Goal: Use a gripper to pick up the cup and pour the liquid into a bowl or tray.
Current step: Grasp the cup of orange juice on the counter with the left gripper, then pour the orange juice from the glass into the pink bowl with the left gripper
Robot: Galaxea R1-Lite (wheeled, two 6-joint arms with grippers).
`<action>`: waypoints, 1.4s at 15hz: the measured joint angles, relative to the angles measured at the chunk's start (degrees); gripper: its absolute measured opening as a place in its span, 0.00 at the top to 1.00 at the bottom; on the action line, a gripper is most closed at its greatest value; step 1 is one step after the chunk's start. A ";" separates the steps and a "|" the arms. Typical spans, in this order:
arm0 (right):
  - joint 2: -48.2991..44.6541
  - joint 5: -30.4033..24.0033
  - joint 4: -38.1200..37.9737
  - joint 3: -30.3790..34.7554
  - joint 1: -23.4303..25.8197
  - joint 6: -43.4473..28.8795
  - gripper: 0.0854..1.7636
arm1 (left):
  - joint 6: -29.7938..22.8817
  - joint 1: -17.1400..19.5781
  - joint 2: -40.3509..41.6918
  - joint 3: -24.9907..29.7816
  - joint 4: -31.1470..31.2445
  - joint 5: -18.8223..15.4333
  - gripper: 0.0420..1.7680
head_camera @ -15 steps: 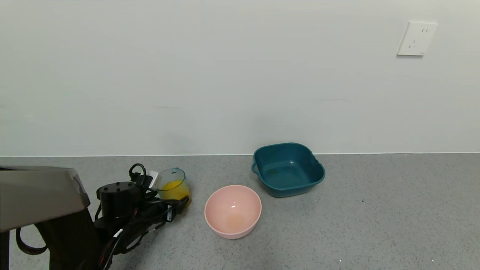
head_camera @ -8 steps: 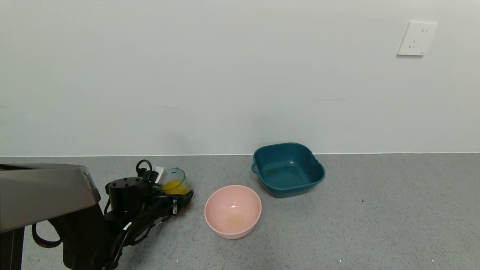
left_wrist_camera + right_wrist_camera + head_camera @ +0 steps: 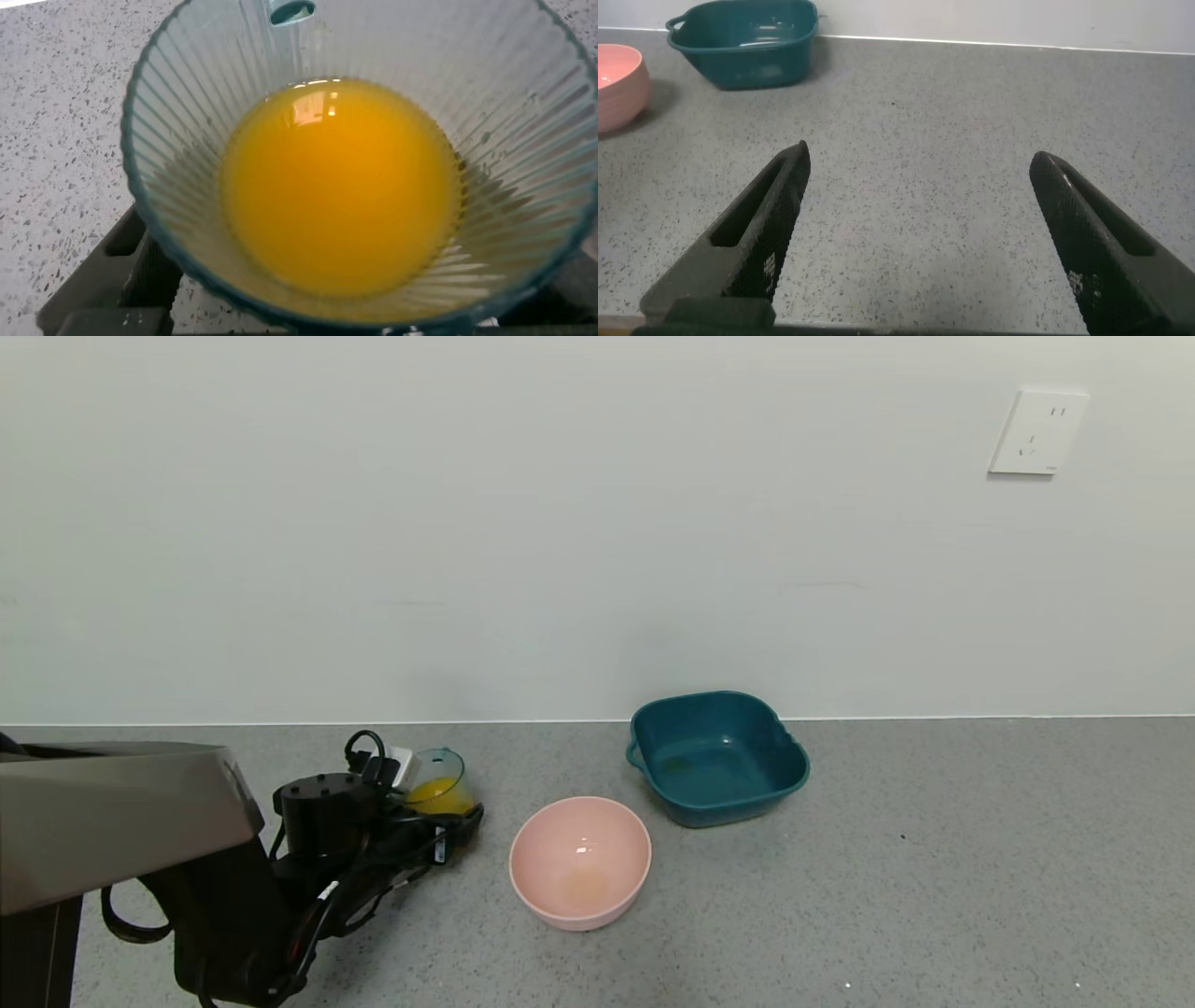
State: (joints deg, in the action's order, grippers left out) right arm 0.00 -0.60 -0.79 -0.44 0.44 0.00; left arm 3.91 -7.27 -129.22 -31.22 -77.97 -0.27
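The cup (image 3: 437, 782), pale blue-green and ribbed, stands on the grey counter left of the pink bowl (image 3: 580, 861). It holds orange-yellow liquid (image 3: 431, 795), which fills the middle of the left wrist view (image 3: 341, 187). My left gripper (image 3: 450, 810) is open with its fingers on either side of the cup's base; one finger (image 3: 117, 271) shows beside the cup wall. The cup stands upright. My right gripper (image 3: 920, 163) is open and empty over bare counter, out of the head view. The pink bowl has a faint orange stain at its bottom.
A dark teal squarish tray (image 3: 717, 758) with handles stands behind and right of the pink bowl, near the wall. Both also show in the right wrist view, the tray (image 3: 743, 42) and the bowl (image 3: 617, 89). A wall socket (image 3: 1036, 432) is high on the right.
My left arm has moved forward and right, so its fingers reach further round the cup. The cup has shifted slightly back. The bowl and tray have not moved.
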 joint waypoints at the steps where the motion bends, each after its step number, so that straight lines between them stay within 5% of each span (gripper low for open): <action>1: 0.00 -0.02 0.00 0.00 0.00 0.00 0.03 | -0.01 0.02 -0.22 -0.09 -0.09 0.09 0.15; 3: 0.00 0.00 0.00 0.00 0.00 0.00 0.03 | -0.09 0.11 -0.44 -0.26 -0.17 0.22 0.25; 14: 0.00 0.02 0.02 0.00 0.00 0.00 0.03 | 0.35 0.66 0.89 -0.48 0.16 0.27 0.26; 21: 0.00 0.02 0.02 0.00 0.00 0.00 0.03 | 0.55 -0.44 8.91 -1.02 9.03 -0.28 0.26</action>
State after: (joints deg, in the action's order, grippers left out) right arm 0.00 -0.57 -0.77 -0.44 0.44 0.00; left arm 4.46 -7.70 -120.31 -32.24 -68.94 -0.55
